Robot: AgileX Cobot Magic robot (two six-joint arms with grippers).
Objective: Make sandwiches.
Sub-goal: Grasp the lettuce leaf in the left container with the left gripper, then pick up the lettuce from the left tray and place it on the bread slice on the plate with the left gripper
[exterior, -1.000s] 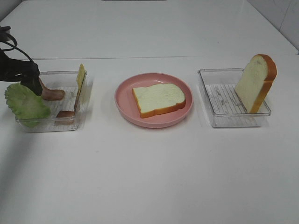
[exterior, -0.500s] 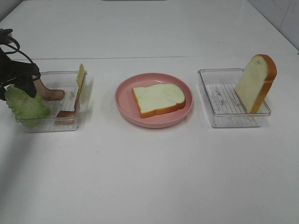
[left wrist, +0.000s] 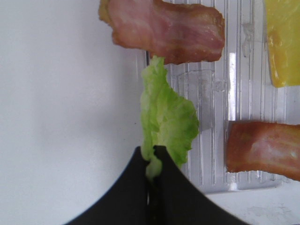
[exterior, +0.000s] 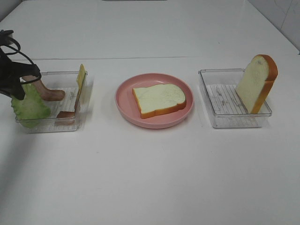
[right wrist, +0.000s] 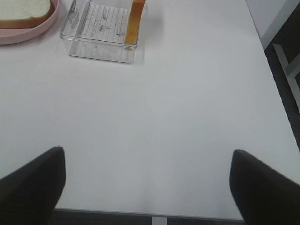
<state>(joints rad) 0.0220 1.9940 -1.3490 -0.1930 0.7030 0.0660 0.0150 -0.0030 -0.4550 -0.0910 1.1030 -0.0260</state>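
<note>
Okay, nearest the camera, the lower half of the exterior frame is bare white table point(exterior: 150, 178). The right gripper point(right wrist: 149, 185) shows only in its wrist view: two dark fingers spread wide, nothing between them, over plain tabletop near the table's edge.

Mid-frame in the exterior view, three things sit in a row.

Left: a clear left tray point(exterior: 51, 127). A ruffled green lettuce leaf point(exterior: 30, 108) hangs at its left wall, partly outside the tray. The left gripper point(left wrist: 150, 154) is clamped on the leaf's upper edge; in the wrist view the black fingertips point(left wrist: 138, 161) meet with green pinched between them. I can't tell if the leaf's lower end rests on the tray. Inside the tray, a short bacon piece point(exterior: 65, 114) lies toward the front, a longer bacon strip point(exterior: 49, 93) lies further back just beside the gripper, and a yellow cheese square point(exterior: 81, 77) stands on edge against the right wall.

Centre: a pink plate point(exterior: 124, 105) with one bread slice point(exterior: 159, 99) lying flat on it, white face up and orange-brown crust round it. Nothing is stacked on it.

Right: a second clear tray, the right tray point(exterior: 225, 123), with an upright bread slice point(exterior: 255, 84) leaning at its right end, the top poking above the rim. The ribbed floor beside it is bare.

The plate is apart from both trays. Behind the row, at the upper part of the frame, more white table runs to the far edge.
</note>
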